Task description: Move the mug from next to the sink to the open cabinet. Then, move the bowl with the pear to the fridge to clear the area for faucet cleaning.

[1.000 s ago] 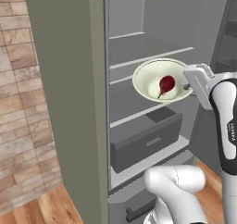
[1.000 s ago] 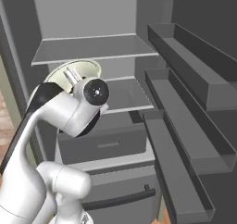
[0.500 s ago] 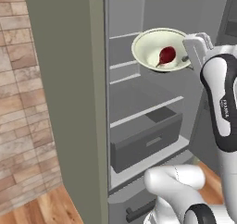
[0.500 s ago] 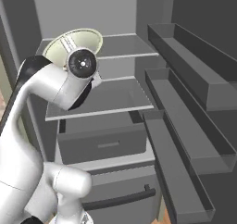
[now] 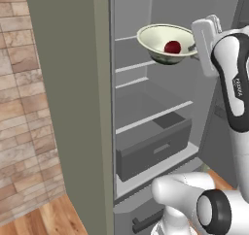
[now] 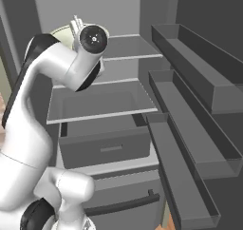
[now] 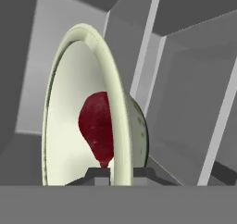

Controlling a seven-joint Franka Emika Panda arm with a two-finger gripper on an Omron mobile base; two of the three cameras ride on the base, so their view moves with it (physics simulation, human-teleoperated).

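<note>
The gripper (image 7: 118, 173) is clamping the rim of the bowl (image 5: 165, 43), one finger inside and one outside, and is holding it in the air at the open fridge (image 5: 160, 108), level with the upper shelves (image 5: 141, 66) and above the grey drawer (image 5: 153, 149). The pear (image 5: 172, 46) is lying inside the bowl, resting against its inner wall near the gripped edge. From the right base camera the arm is covering most of the bowl (image 6: 61, 33), and the door racks (image 6: 194, 96) are standing well apart to the right.
</note>
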